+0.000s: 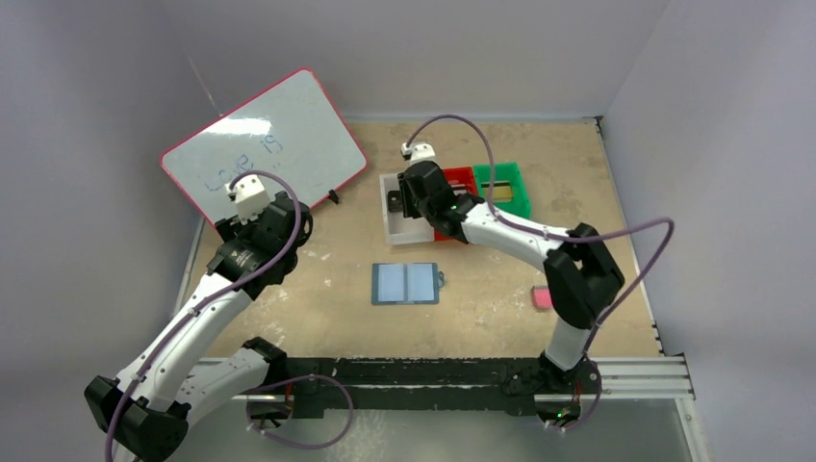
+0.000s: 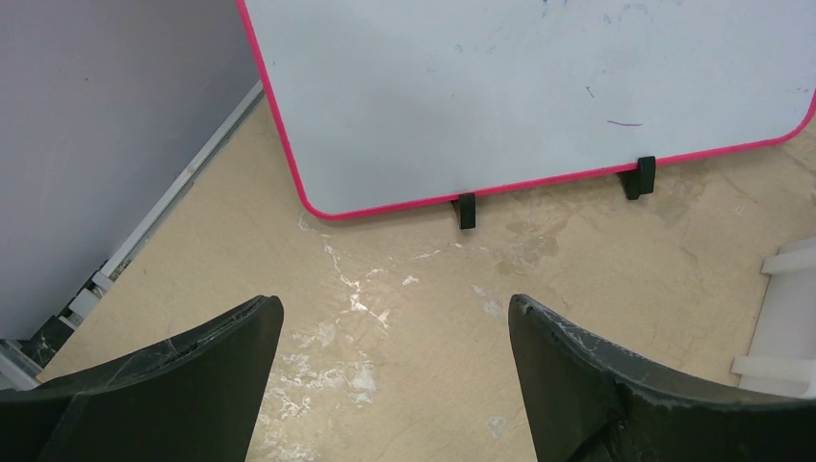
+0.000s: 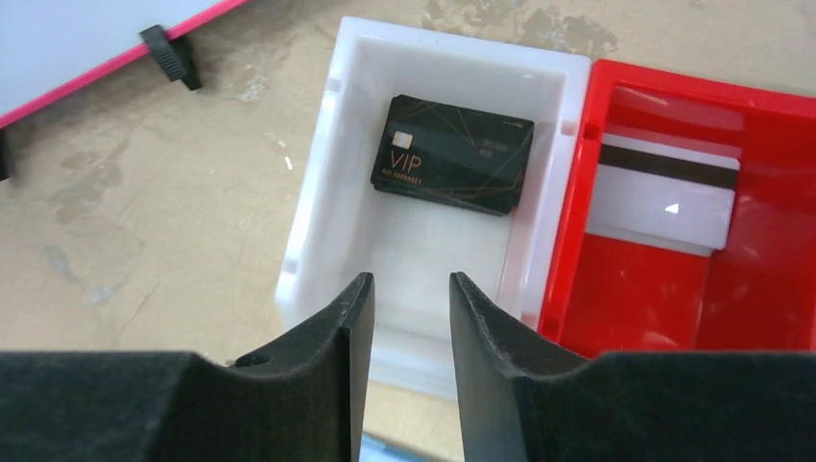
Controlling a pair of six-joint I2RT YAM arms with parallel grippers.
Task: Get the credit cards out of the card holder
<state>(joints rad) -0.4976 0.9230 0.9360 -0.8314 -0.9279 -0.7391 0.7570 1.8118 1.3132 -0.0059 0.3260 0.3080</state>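
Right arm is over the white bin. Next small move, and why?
Probably lift the right gripper straight up, clear of the white bin. Its jaws are apart and empty, the black card lies flat in the bin, and the card holder lies open with no card showing in the top view.

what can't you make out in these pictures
Top view: the right arm covers most of the white bin; its black card shows fully only from the right wrist.
Top view: card holder pockets too small to judge empty.
Top view: pink block partly behind the right arm.
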